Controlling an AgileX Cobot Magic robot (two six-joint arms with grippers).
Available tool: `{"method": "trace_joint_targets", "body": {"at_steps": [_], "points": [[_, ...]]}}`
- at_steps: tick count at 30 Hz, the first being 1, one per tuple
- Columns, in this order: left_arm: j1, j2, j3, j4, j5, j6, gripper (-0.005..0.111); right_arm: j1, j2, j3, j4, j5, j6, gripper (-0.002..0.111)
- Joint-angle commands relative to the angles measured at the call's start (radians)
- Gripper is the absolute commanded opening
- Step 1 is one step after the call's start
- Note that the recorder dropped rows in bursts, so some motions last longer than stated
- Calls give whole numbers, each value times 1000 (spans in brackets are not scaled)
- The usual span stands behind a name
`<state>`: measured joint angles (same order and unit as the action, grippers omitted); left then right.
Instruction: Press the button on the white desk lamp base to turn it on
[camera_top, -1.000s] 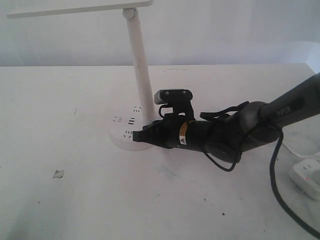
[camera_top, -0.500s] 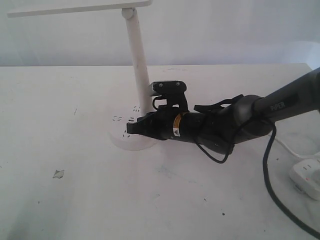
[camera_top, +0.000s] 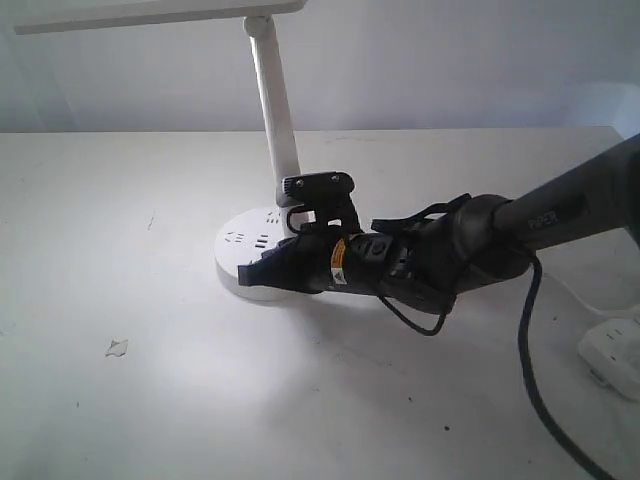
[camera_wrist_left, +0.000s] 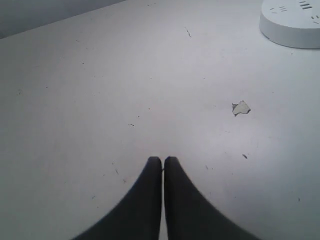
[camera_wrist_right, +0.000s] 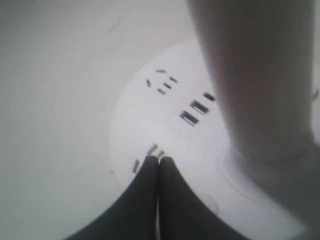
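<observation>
The white desk lamp base (camera_top: 238, 247) is a round puck with socket holes and USB slots (camera_wrist_right: 195, 112); its slim stem (camera_top: 274, 110) rises to the lamp head. My right gripper (camera_top: 250, 276) is shut and lies low over the front of the base. In the right wrist view its tips (camera_wrist_right: 159, 159) rest by a pair of socket holes. A faint ring, the button (camera_wrist_right: 213, 202), shows just beside one finger, partly covered. My left gripper (camera_wrist_left: 162, 159) is shut over bare table, well away from the base (camera_wrist_left: 292, 27). It does not appear in the exterior view.
A small white power strip (camera_top: 612, 358) lies at the right edge, with a black cable (camera_top: 528, 370) hanging from my right arm toward it. A small chip or scrap (camera_top: 117, 347) lies on the white table (camera_top: 150, 420) to the left.
My right gripper has moved left and higher, onto the front of the base. The table around the base looks brighter than before.
</observation>
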<state>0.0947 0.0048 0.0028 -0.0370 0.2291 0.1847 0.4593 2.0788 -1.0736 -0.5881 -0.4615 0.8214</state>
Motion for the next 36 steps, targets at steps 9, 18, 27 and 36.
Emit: {"method": "trace_joint_targets", "body": {"at_steps": [9, 18, 27, 36], "points": [[2, -5, -3, -5, -4, -1, 1, 0, -571, 247, -191, 173, -166, 0], [2, -5, -3, -5, -4, -1, 1, 0, -985, 573, 136, 274, -445, 0], [2, -5, -3, -5, -4, -1, 1, -2, -1379, 851, 755, 162, -934, 0], [2, -5, -3, -5, -4, -1, 1, -2, -1500, 1057, 1167, -192, -1195, 0]]}}
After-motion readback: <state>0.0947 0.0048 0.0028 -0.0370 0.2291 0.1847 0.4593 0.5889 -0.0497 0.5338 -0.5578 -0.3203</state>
